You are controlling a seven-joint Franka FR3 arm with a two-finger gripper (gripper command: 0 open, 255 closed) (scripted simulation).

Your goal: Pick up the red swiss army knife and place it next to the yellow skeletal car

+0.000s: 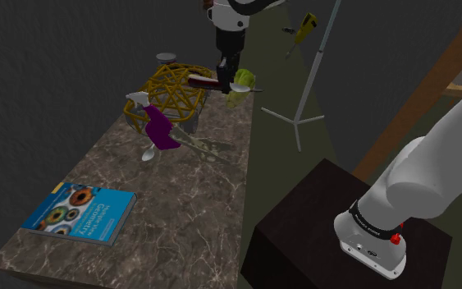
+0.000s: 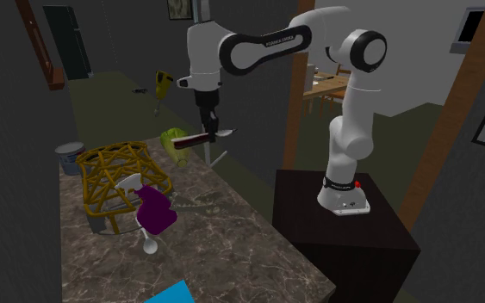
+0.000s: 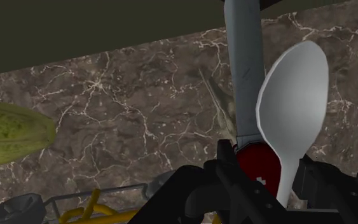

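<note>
A: What is seen nearest in the shoulder view?

B: The dark box stand (image 1: 319, 222) is seen at the lower right, and the white arm (image 1: 434, 156) is mounted on it. Beside it a marble table (image 1: 180, 213) is stretched away from the camera. A blue book (image 1: 81, 212), printed with eyes on its cover, is laid flat at the near end.

A: And farther along the table?

B: A purple object (image 1: 163, 131) is found past the middle, just in front of the yellow skeletal car (image 1: 171, 92), which is set at the far end. In the second exterior view a small grey container (image 2: 70, 157) is seen just behind the car.

A: How is the gripper found?

B: The gripper (image 1: 223, 74) is hung over the table's far end, pointed downward. Its fingers are clamped on the red swiss army knife (image 1: 204, 81), which is held lengthwise off the marble, close beside the car's top. In the wrist view the knife's red body is clasped between the black fingers, and a grey blade (image 3: 244, 63) and a pale spoon (image 3: 295, 95) are folded out away from the hand.

A: What is seen beyond?

B: A lumpy green object (image 1: 235, 98) is seen just past the knife, at the table's far corner. Farther off, a grey tripod pole (image 1: 311, 82) is stood on the dim floor, and a yellow power tool (image 1: 305, 27) is seen behind it.
</note>
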